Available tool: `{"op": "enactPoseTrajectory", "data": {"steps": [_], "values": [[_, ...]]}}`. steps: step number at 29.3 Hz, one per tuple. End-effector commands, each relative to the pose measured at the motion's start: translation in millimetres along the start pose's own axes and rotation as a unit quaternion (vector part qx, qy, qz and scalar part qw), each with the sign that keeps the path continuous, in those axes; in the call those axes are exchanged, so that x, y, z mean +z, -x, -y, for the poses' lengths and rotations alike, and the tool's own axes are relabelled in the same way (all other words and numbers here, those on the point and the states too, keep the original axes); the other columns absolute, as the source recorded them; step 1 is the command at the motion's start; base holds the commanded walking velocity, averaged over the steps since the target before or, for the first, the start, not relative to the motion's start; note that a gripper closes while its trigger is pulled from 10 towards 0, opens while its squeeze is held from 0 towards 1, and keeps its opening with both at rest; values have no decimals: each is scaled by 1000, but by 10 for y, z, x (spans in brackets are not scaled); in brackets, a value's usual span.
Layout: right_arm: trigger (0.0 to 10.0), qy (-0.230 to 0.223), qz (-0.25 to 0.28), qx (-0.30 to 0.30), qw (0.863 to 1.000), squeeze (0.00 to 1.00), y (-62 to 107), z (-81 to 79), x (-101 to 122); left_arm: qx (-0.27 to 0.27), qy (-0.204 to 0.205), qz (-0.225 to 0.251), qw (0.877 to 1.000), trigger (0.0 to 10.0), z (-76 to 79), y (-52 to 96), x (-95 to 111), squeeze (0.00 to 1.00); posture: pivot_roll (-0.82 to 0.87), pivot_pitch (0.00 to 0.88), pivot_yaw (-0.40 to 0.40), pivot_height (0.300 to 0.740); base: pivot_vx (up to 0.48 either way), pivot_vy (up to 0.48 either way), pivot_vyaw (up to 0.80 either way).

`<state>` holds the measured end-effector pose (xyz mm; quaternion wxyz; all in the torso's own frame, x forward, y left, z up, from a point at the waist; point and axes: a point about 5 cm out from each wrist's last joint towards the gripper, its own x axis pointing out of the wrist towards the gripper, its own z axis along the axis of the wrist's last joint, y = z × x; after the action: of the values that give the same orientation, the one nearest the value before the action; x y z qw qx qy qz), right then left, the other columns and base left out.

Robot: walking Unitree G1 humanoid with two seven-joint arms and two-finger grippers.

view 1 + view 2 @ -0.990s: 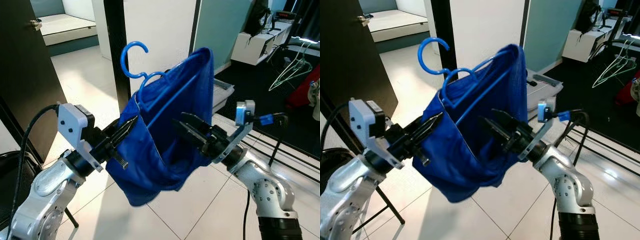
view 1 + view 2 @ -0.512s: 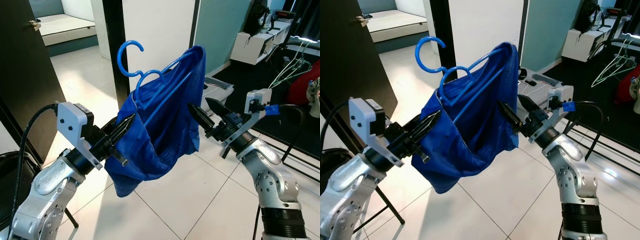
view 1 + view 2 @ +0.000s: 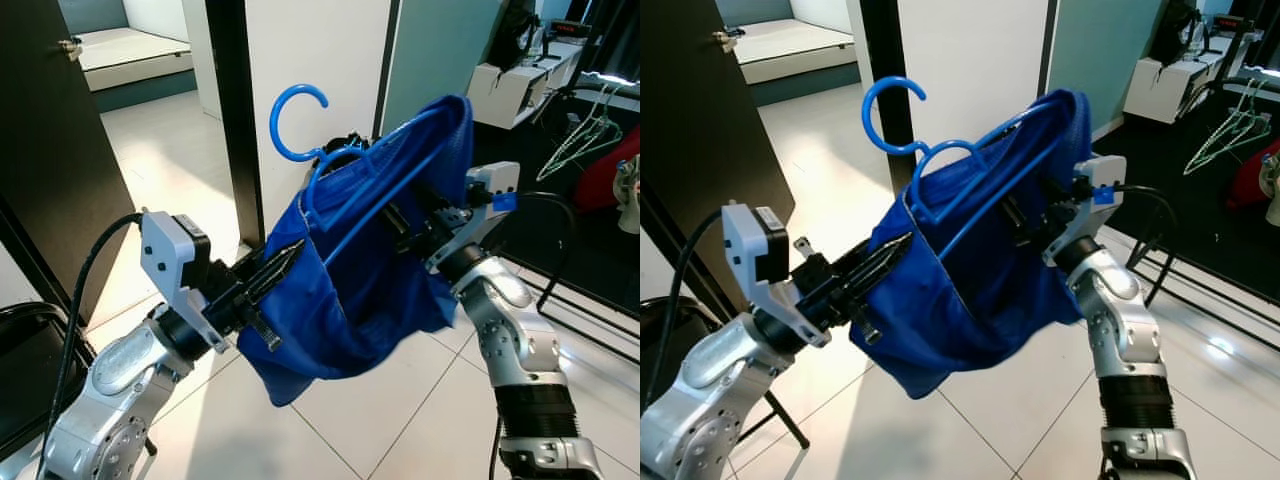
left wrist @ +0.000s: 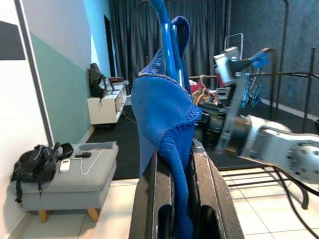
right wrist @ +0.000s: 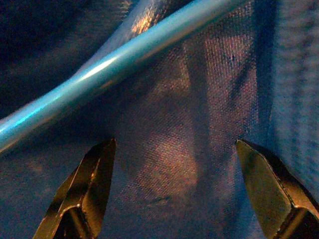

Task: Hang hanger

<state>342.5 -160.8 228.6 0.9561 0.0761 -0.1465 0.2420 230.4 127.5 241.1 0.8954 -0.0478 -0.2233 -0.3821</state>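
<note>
The room behind is a tiled floor (image 3: 400, 400) with a white wall and a dark door frame, and off on the robot's right stands a dark clothes rack (image 3: 600, 60) with pale wire hangers on it, well apart from the work. In front of the robot a blue garment (image 3: 350, 300) hangs in the air between its two arms, draped over a blue hanger (image 3: 330, 160) whose hook (image 3: 295, 120) points up and is caught on nothing. The left gripper (image 3: 275, 275) holds the garment's edge: the left wrist view has the cloth running between its two fingers (image 4: 152, 199), which are pinched on it. The right gripper (image 5: 179, 194) is pushed up against the cloth from the near side, its fingers wide apart with fabric and a hanger bar close before them, gripping nothing. By my judgement the garment is already on the hanger, so the dressing step looks done, while the hanging itself has not begun: the hook must yet be carried to a rail, probably that rack, and set over it.
</note>
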Motion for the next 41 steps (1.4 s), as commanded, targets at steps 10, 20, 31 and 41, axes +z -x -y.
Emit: {"op": "enactPoseTrajectory", "data": {"steps": [10, 20, 31, 41], "values": [[10000, -1, -10, 26, 1000, 0, -13, -80, -52, 24, -14, -6, 1000, 10000, -52, 13, -20, 0, 73, 0, -21, 740, 0, 0, 0], [10000, -20, -42, 117, 992, 0, 127, -307, -157, 61, -34, -22, 997, 10000, -166, 21, -79, 0, 57, 0, -8, 740, 0, 0, 0], [10000, 23, 4, 14, 1000, 0, 82, -32, 44, 53, -32, -19, 998, 10000, -151, 15, -66, 0, 65, 0, -6, 740, 0, 0, 0], [10000, 52, 19, -42, 998, 0, 54, 85, 130, 54, -34, -17, 998, 10000, -144, 14, -55, 0, 75, 0, -13, 740, 0, 0, 0]]}}
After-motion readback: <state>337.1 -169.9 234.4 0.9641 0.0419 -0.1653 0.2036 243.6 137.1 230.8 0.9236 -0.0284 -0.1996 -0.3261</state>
